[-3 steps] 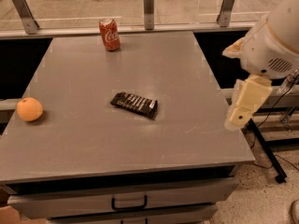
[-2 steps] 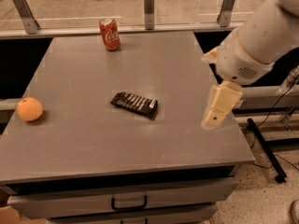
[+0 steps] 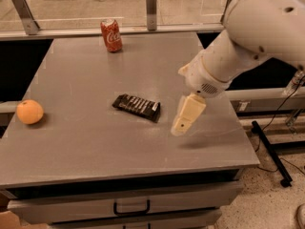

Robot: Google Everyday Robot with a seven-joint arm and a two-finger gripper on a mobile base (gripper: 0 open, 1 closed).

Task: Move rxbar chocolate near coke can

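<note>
1. Three loose items sit on one grey tabletop (image 3: pixel 95 147): the rxbar chocolate (image 3: pixel 137 107), the coke can (image 3: pixel 111 35) and an orange (image 3: pixel 29 112).
2. Rxbar chocolate: lies flat near the middle of the tabletop, slightly askew, its left end farther back than its right end. It is well in from all four edges.
3. Coke can: stands upright close to the far edge, left of that edge's midpoint and well apart from the bar.
4. Orange: rests near the left edge, well apart from the bar and from the can.
5. Open room: only bare grey surface shows between the bar and the can. A broad bare strip runs along the near edge, and another lies right of the bar up to the right edge.
6. Borders: a low rail with upright metal posts (image 3: pixel 151 7) runs behind the far edge. A drawer with a dark handle (image 3: pixel 131 208) sits below the near edge.
7. Arm (image 3: pixel 248 37): white and bulky, it enters from the upper right and slopes down and left over the right part of the tabletop.
8. Claw (image 3: pixel 180 127): cream-coloured, it points down and left and hovers just right of the bar's right end, apart from it. Its shadow falls on the surface below. It is released, and it is grasping nothing visible.
</note>
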